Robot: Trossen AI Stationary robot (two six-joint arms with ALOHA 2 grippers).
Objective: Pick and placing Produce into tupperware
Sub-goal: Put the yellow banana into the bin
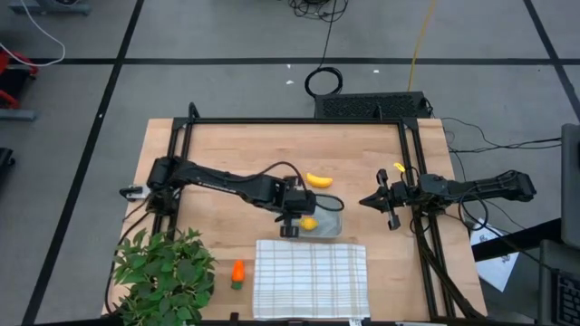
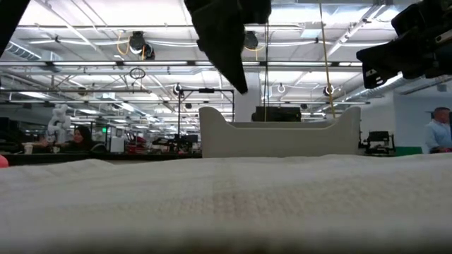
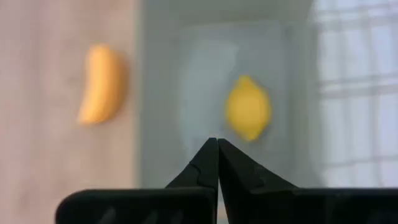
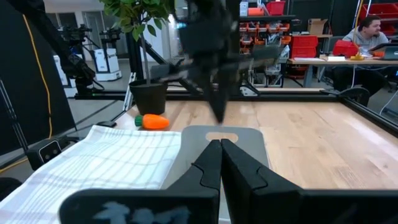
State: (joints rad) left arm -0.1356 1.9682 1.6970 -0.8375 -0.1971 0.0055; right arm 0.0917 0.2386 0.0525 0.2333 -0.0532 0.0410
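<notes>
Closed left tool (image 3: pixel 217 144) above oval yellow lemon (image 3: pixel 247 107) in tupperware (image 3: pixel 163 112).

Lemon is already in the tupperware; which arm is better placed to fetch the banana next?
Left. The left gripper hovers at the tupperware, close to the banana just beyond it. The right gripper waits farther off by the table's right edge.

Hidden and blurred spots
In your low view the white cloth (image 2: pixel 226 204) hides the tupperware's (image 2: pixel 279 137) base; in the left wrist view the banana (image 3: pixel 101 84) is blurred.
</notes>
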